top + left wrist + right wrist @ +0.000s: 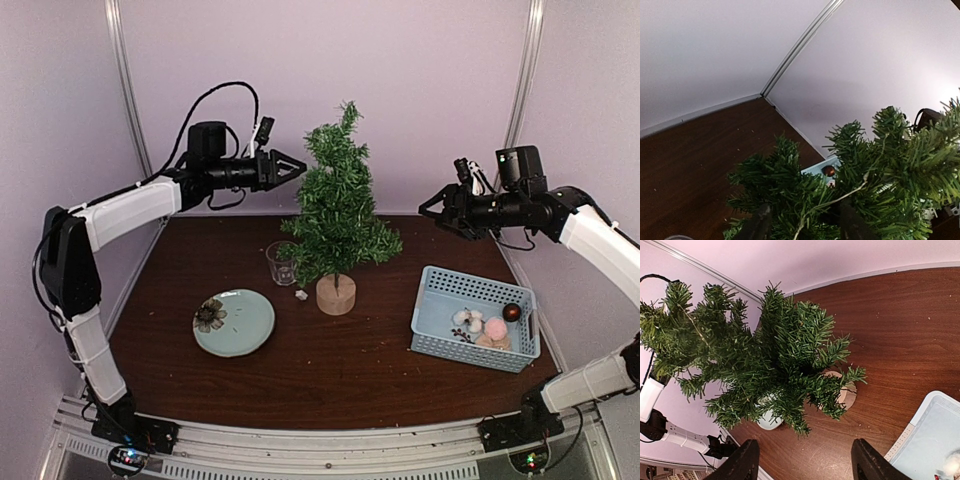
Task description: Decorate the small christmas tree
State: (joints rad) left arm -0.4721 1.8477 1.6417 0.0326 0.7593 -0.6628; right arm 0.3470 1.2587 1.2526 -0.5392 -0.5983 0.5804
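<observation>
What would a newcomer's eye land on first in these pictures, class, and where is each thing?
The small christmas tree stands mid-table on a wooden stump, with the left claw at its upper branches. A blue basket of ornaments sits right of it, a green plate left.

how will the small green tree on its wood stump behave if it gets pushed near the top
The small green bristly christmas tree probably tips easily: it stands tall over a narrow round light-wood stump base. Its thin branches look springy, likely bending before the whole tree moves.
</observation>
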